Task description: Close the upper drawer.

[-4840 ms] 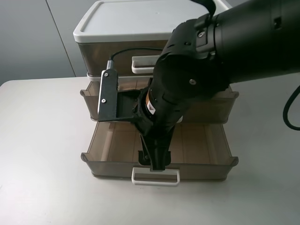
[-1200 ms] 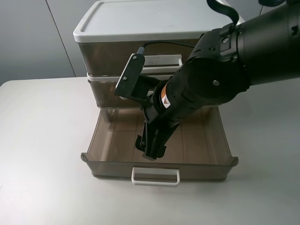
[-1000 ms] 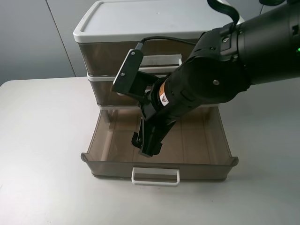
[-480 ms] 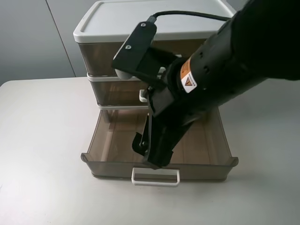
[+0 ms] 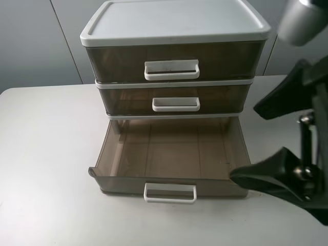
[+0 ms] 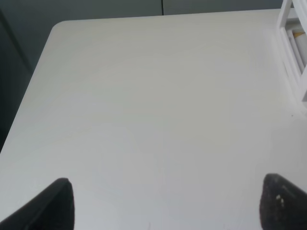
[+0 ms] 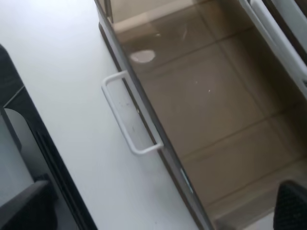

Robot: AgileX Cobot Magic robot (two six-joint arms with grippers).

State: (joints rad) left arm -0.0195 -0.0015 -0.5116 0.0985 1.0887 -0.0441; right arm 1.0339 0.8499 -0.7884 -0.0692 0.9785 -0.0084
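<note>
The upper drawer (image 5: 174, 100), smoky brown with a white loop handle (image 5: 176, 104), sits flush in the middle tier of the white-framed unit (image 5: 174, 23). The bottom drawer (image 5: 174, 148) is pulled out and shows nothing inside; it fills the right wrist view (image 7: 206, 105) with its white handle (image 7: 127, 115). My right gripper (image 5: 243, 143) is open, close to the camera at the right, above the bottom drawer's right front corner, holding nothing; its jaws stand wide apart in the right wrist view (image 7: 160, 211). My left gripper (image 6: 165, 203) is open over bare table, out of the exterior view.
The taller top drawer (image 5: 171, 61) is shut. The white table (image 5: 46, 154) surrounds the unit. A corner of the unit's white frame (image 6: 293, 28) shows at the edge of the left wrist view. The table's edge (image 6: 29, 91) is near the left gripper.
The right arm has lifted out of the bottom drawer and swung right, toward the camera, uncovering the unit. The upper drawer, open 4.8 s ago, now sits flush.
</note>
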